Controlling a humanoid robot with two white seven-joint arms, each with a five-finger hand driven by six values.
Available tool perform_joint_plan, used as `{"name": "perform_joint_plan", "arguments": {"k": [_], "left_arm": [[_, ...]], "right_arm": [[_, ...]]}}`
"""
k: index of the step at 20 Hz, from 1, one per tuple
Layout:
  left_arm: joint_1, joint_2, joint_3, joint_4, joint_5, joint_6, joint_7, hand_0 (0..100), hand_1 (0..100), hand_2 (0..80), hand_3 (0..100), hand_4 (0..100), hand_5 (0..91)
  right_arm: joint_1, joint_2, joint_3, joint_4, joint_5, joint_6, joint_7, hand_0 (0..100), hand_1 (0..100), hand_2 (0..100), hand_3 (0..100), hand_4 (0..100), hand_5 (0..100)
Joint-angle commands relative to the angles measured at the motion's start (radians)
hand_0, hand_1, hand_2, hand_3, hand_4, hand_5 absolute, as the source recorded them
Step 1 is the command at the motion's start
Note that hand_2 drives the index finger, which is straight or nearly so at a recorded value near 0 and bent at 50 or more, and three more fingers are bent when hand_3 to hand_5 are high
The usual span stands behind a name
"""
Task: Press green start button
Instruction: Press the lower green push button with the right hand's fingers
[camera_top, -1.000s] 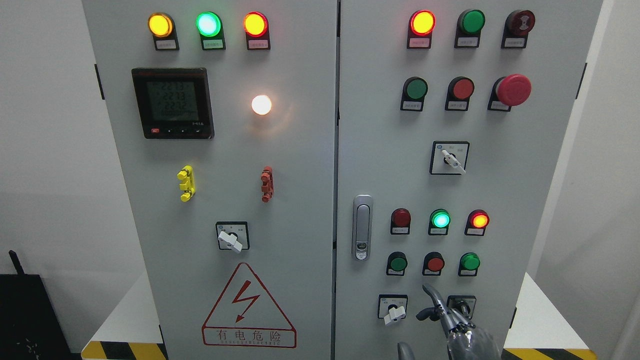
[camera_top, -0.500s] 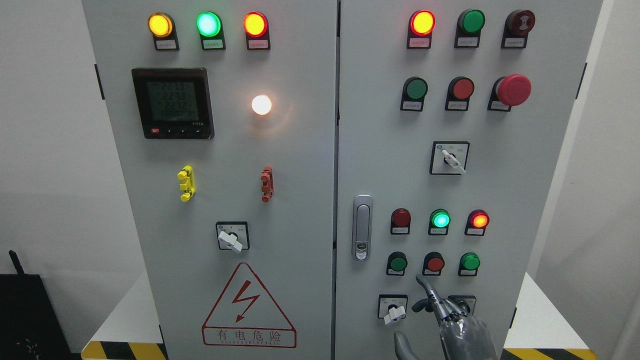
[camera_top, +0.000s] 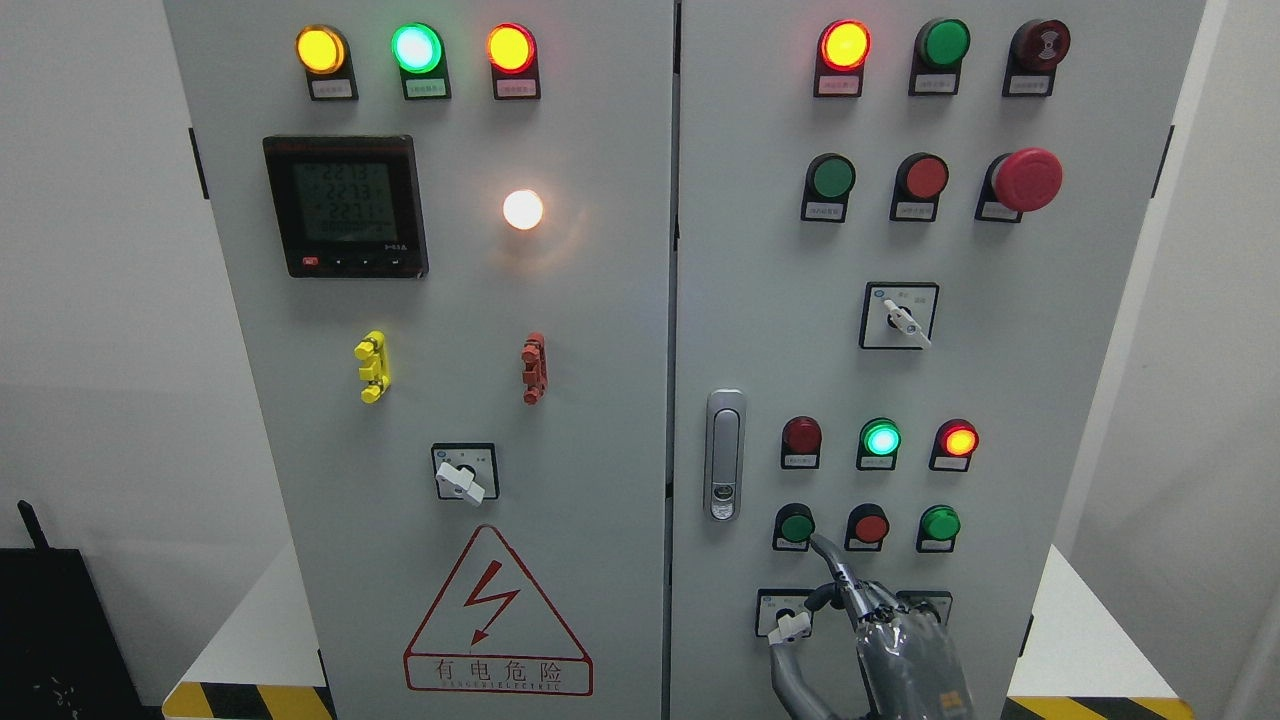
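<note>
The grey cabinet's right door carries a row of small push buttons low down: a dark green button (camera_top: 796, 524) on the left, a red button (camera_top: 870, 526) in the middle and a brighter green button (camera_top: 940, 522) on the right. My right hand (camera_top: 850, 605) rises from the bottom edge below this row. Its index finger (camera_top: 828, 560) is stretched up and to the left, the tip just under the right rim of the dark green button. The other fingers are curled and the thumb (camera_top: 790, 675) hangs lower left. It holds nothing. No left arm shows.
A white rotary switch (camera_top: 790, 622) sits just left of the hand, another switch plate (camera_top: 930, 603) behind it. Above are three indicator lamps, the green lamp (camera_top: 881, 439) lit. A door latch (camera_top: 724, 455) stands left. Upper buttons include a red mushroom stop (camera_top: 1027, 180).
My right hand has moved up and to the left; the index fingertip went from below the red button to the lower right rim of the dark green button.
</note>
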Motion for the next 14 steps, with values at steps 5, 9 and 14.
{"name": "perform_joint_plan", "arguments": {"k": [5,9,14], "left_arm": [[0.001,0.000,0.000,0.000,0.000,-0.001,0.000,12,56,0.0,0,0,0.0],[0.000,0.000,0.000,0.000,0.000,-0.001,0.000,12,56,0.0,0,0,0.0],[0.001,0.000,0.000,0.000,0.000,-0.001,0.000,12,56,0.0,0,0,0.0]], "right_arm": [[-0.031,0.001,-0.003,0.067,0.003,0.011,0.000,52,36,0,52,55,53],[-0.039,0.001,-0.003,0.081,0.004,0.016,0.000,52,36,0,52,55,52],[-0.056,0.002,-0.003,0.104,0.003,0.017,0.000,52,36,0,52,54,52]]}}
